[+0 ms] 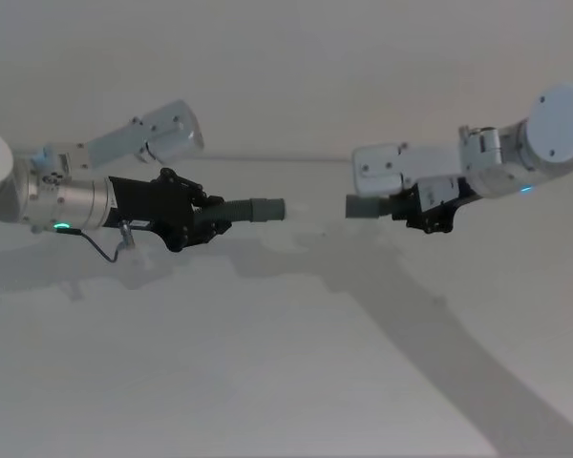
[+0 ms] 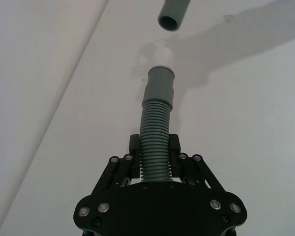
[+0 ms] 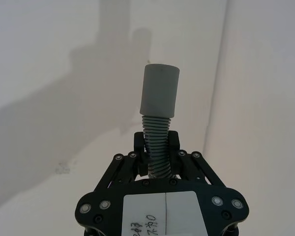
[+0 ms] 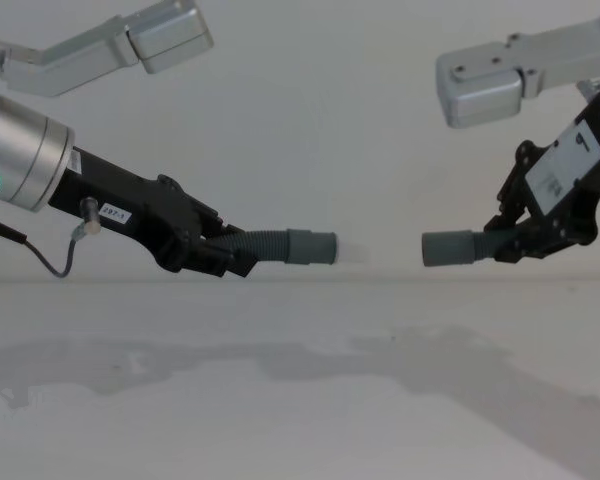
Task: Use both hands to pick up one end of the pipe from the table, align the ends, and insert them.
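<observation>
Both pipe pieces hang in the air above the white table (image 1: 267,363). My left gripper (image 1: 210,218) is shut on a corrugated dark-grey pipe piece (image 1: 241,210) whose smooth cuff end (image 1: 269,208) points right. In the left wrist view that piece (image 2: 156,142) runs out between the fingers to its cuff (image 2: 160,86). My right gripper (image 1: 415,203) is shut on the other pipe piece, its plain cuff (image 1: 365,205) pointing left. The two ends face each other across a short gap, seen in the chest view between cuff (image 4: 313,246) and cuff (image 4: 448,248). The open mouth of the far cuff (image 2: 173,14) shows beyond my left one.
The table surface under both arms is bare, with only arm shadows (image 1: 430,324) across it. A plain wall rises behind the far table edge (image 4: 300,281).
</observation>
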